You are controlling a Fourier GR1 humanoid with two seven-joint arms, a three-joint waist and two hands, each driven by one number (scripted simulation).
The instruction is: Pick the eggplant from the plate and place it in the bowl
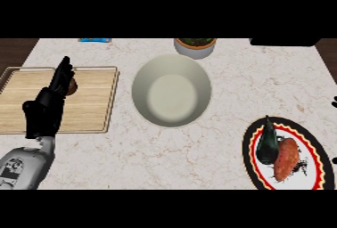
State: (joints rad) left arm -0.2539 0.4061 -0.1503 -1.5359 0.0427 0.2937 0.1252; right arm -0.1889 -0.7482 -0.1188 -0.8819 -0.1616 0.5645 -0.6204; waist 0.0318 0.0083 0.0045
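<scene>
Left hand is raised at the view's left over the wooden cutting board, fingers straight, holding nothing. The eggplant lies on the plate at lower right, touching the sweet potato beside it. The bowl sits mid-counter, well apart from the plate. A potted plant stands just behind the bowl on the counter.
</scene>
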